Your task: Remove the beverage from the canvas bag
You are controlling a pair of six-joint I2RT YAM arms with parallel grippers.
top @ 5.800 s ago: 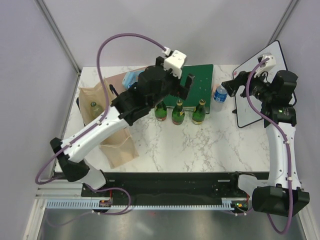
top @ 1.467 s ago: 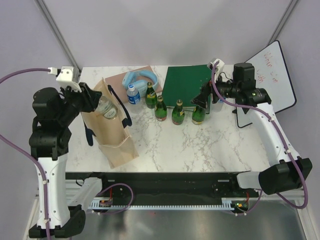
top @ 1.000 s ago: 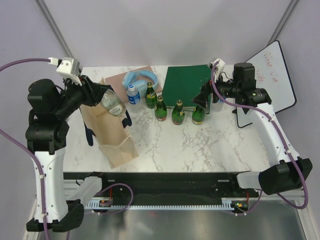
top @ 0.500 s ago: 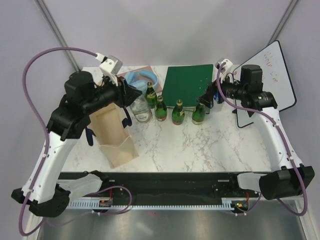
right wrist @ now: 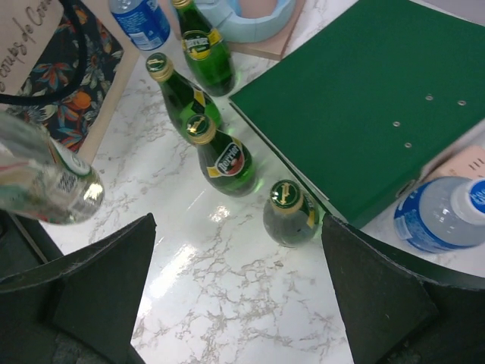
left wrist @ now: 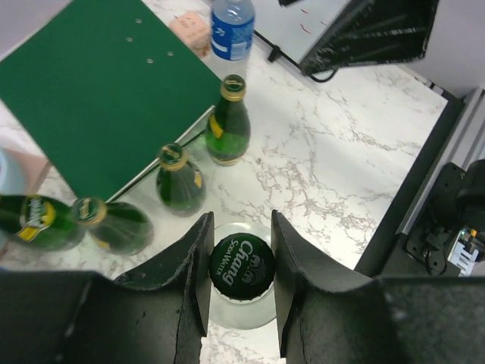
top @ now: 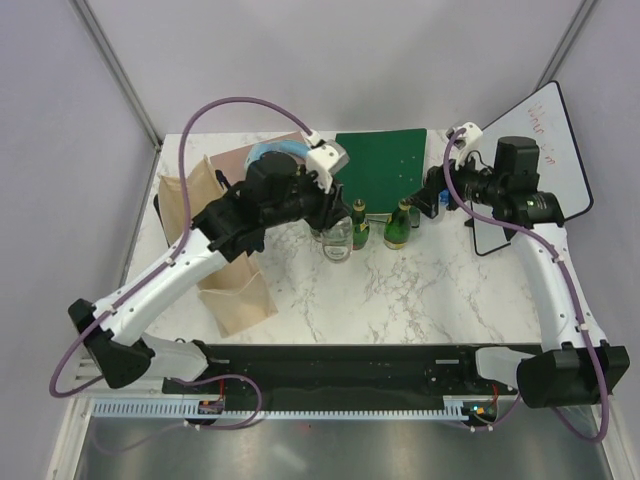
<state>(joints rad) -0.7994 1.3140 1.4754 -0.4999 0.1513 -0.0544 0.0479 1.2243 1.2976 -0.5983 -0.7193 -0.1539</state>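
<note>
**Out, upright, firmly pinched**

Pinches the clear glass bottle [top: 338, 242] at its top with the left gripper [left wrist: 240, 262]: black fingers [left wrist: 189, 273] pressed against both sides of the dark green cap [left wrist: 242, 269] printed "Chang". Holds this beverage roughly upright, outside the beige canvas bag with navy strap handles [top: 225, 275], well to the right of it and just in front of the row of small green glass bottles [right wrist: 223, 163]. Cannot tell whether the base rests on the white marble tabletop [top: 400, 290] or hangs slightly above. Shows the bag standing at the table's left side, with the left arm stretched across above it toward the middle.

Spreads the right gripper [right wrist: 236, 227] wide, holding nothing, above the marble near the right end of the green row. Looks down from that wrist on four such green bottles in a slanting line, on the flat dark green binder [right wrist: 364, 98] just behind them, and on a plastic water bottle with a blue label [right wrist: 443, 212] beside the binder's edge. Shows, too, a second water bottle [right wrist: 140, 23] close to the bag's flower-printed face, and light blue headphones [right wrist: 250, 15] resting on a pink board [top: 238, 158] toward the far edge. Finds a white board with a black rim [top: 540, 125] at the table's right edge, behind the right arm.
</note>
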